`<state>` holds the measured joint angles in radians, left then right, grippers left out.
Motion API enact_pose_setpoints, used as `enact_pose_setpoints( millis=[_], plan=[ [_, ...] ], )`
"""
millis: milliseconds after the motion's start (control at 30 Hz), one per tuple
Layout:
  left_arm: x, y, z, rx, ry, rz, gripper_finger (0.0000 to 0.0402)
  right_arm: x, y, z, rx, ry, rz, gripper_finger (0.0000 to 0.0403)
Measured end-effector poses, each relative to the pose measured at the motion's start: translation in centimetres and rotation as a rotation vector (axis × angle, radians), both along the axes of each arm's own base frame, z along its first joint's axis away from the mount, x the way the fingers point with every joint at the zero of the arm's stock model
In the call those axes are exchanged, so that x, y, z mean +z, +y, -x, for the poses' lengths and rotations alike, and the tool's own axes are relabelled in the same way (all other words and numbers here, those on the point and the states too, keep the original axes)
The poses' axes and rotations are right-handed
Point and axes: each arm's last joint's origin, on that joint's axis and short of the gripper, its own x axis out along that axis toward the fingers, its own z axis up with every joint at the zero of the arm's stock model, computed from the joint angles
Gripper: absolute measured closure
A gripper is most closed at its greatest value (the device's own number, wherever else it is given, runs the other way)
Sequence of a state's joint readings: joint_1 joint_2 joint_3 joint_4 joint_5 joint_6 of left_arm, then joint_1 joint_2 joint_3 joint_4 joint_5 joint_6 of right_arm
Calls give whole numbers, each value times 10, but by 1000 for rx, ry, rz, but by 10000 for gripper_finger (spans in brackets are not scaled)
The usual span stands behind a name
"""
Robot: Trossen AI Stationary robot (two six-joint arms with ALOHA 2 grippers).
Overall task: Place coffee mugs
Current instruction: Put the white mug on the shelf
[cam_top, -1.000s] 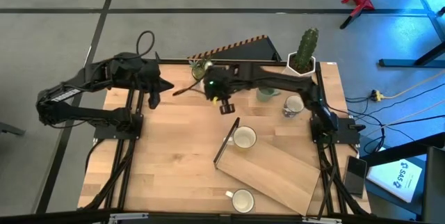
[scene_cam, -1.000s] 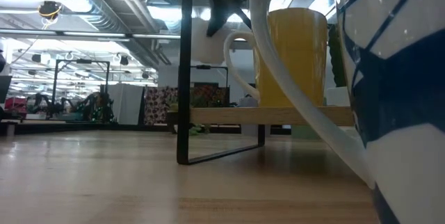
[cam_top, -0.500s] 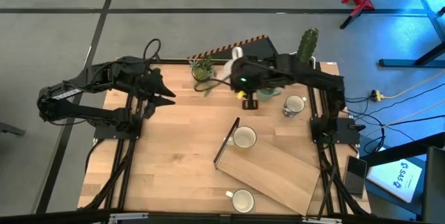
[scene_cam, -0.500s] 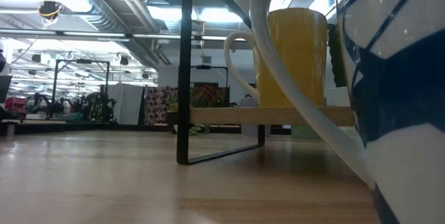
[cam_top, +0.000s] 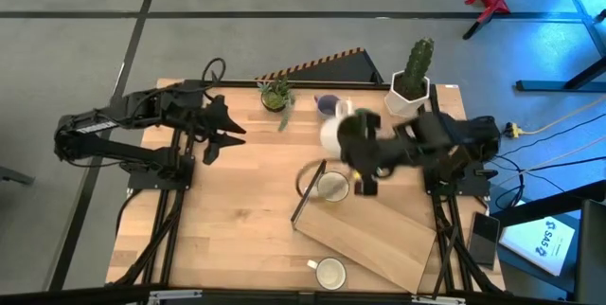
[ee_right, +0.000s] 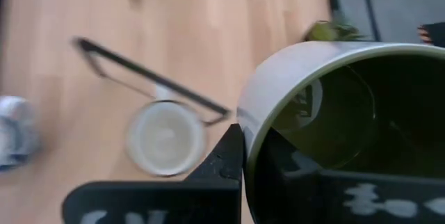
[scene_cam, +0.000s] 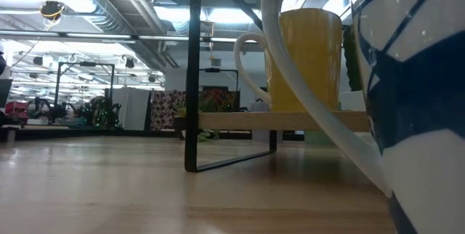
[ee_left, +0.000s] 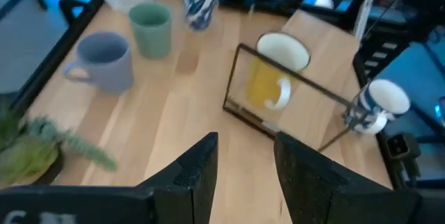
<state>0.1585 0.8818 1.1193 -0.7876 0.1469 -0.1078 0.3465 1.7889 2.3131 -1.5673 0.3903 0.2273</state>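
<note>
White mug [ee_right: 334,120], olive inside, held aloft above the rack's mug [cam_top: 331,188].

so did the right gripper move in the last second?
Yes. In the high view the right gripper, shut on a mug, has swung from near the leafy plant at the back edge toward the wooden shelf.

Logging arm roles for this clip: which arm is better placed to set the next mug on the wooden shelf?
The right. Its gripper is shut on a white mug high above the shelf and the mug already there. The left gripper is open, empty, at the table's left.
</note>
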Motion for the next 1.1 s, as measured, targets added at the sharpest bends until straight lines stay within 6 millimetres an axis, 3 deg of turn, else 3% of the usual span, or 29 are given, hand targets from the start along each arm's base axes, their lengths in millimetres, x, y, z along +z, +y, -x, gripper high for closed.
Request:
enact_pose_setpoints(
  millis=[267, 400, 533, 700, 933, 1100],
  plan=[
    [-33, -6, -12, -28, 39, 41, 266, -37, 82, 26, 114, 134, -89, 403],
    [-48, -11, -18, -50, 33, 60, 266, -68, 120, 37, 231, 251, -75, 403],
    [-57, -16, -21, -65, 28, 75, 266, -105, 151, 37, 394, 352, -109, 403],
    [-61, -18, -25, -33, -12, 113, 266, -134, 158, 30, 480, 451, -40, 403],
    [-60, -16, -26, 68, -20, 170, 266, -137, 163, 27, 765, 449, 2, 403],
    [-58, -16, -27, 81, -45, 167, 266, -138, 157, 21, 877, 456, 61, 403]
  ],
)
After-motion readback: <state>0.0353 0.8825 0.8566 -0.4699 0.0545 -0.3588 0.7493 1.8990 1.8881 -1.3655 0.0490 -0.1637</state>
